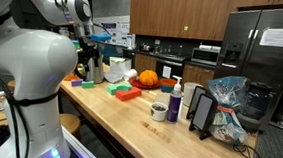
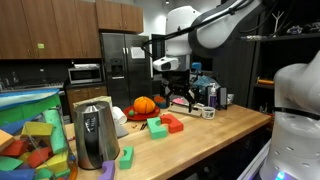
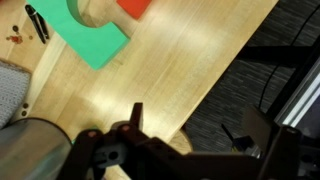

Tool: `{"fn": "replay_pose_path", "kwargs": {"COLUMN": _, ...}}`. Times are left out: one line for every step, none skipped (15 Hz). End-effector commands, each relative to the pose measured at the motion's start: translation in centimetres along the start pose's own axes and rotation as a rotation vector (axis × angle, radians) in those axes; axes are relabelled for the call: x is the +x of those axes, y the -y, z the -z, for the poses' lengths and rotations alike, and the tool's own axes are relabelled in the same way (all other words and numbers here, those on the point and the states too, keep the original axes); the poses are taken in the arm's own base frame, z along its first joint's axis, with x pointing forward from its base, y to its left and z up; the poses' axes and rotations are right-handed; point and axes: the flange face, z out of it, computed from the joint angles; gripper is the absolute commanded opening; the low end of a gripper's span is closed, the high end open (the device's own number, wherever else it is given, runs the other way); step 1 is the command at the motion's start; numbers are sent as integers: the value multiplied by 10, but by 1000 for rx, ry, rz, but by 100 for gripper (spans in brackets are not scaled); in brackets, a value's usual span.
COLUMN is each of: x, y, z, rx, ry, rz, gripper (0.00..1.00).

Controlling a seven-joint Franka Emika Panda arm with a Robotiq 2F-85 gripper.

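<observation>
KITCHEN TEST BENCH: A Panda arm's end effector [image 2: 180,94] hangs well above a wooden desk [image 2: 225,135], its fingers spread and released with nothing between them. One nearby thing is a green block [image 2: 157,128], which lies flat on the desk just beside a red block [image 2: 172,123]. In an exterior view the green block sits below and to the left of the end effector, farther from the camera.

In the wrist view the green block [image 3: 95,42] lies toward the top left, apart from the fingers [image 3: 137,115]. Its long axis slants from upper left to lower right, and a curved notch is cut into its far side. The wrist view shows a black marker [image 3: 37,20] left of the block. It alone also shows the desk's edge with dark floor close on the right, which puts the end effector near that edge.

Only the exterior views give the height of the hang and the surroundings: a steel kettle [image 2: 92,135], an orange pumpkin [image 2: 145,104] and a mug [image 2: 208,112].
</observation>
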Motion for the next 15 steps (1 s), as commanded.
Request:
{"fn": "replay_pose_path", "kwargs": {"x": -25, "y": -3, "z": 18, "rx": 18, "ry": -49, "rz": 36, "gripper": 100}}
{"fn": "replay_pose_path", "kwargs": {"x": -30, "y": -5, "z": 15, "rx": 32, "ry": -55, "rz": 40, "gripper": 100}}
{"fn": "replay_pose_path", "kwargs": {"x": -35, "y": -7, "z": 11, "rx": 49, "ry": -63, "rz": 37, "gripper": 100}}
{"fn": "replay_pose_path", "kwargs": {"x": -25, "y": -1, "z": 15, "rx": 17, "ry": -36, "rz": 30, "gripper": 100}}
{"fn": "replay_pose_path", "kwargs": {"x": -29, "y": -1, "z": 13, "rx": 23, "ry": -37, "rz": 27, "gripper": 100}}
{"fn": "replay_pose_path", "kwargs": {"x": -29, "y": -1, "z": 12, "rx": 25, "ry": -36, "rz": 27, "gripper": 100}}
{"fn": "replay_pose_path", "kwargs": {"x": -27, "y": -1, "z": 12, "rx": 26, "ry": -34, "rz": 30, "gripper": 100}}
{"fn": "replay_pose_path", "kwargs": {"x": -26, "y": -1, "z": 12, "rx": 25, "ry": -32, "rz": 33, "gripper": 100}}
{"fn": "replay_pose_path", "kwargs": {"x": -24, "y": -1, "z": 12, "rx": 25, "ry": -30, "rz": 37, "gripper": 100}}
{"fn": "replay_pose_path", "kwargs": {"x": -21, "y": -3, "z": 8, "rx": 20, "ry": -21, "rz": 50, "gripper": 100}}
{"fn": "replay_pose_path", "kwargs": {"x": -16, "y": -4, "z": 5, "rx": 3, "ry": -12, "rz": 72, "gripper": 100}}
{"fn": "replay_pose_path", "kwargs": {"x": -11, "y": -7, "z": 3, "rx": -28, "ry": 2, "rz": 99, "gripper": 100}}
{"fn": "replay_pose_path", "kwargs": {"x": -6, "y": -10, "z": 1, "rx": -53, "ry": 13, "rz": 122, "gripper": 100}}
{"fn": "replay_pose_path", "kwargs": {"x": 0, "y": -14, "z": -1, "rx": -89, "ry": 24, "rz": 145, "gripper": 100}}
{"fn": "replay_pose_path", "kwargs": {"x": 4, "y": -17, "z": -3, "rx": -114, "ry": 31, "rz": 164, "gripper": 100}}
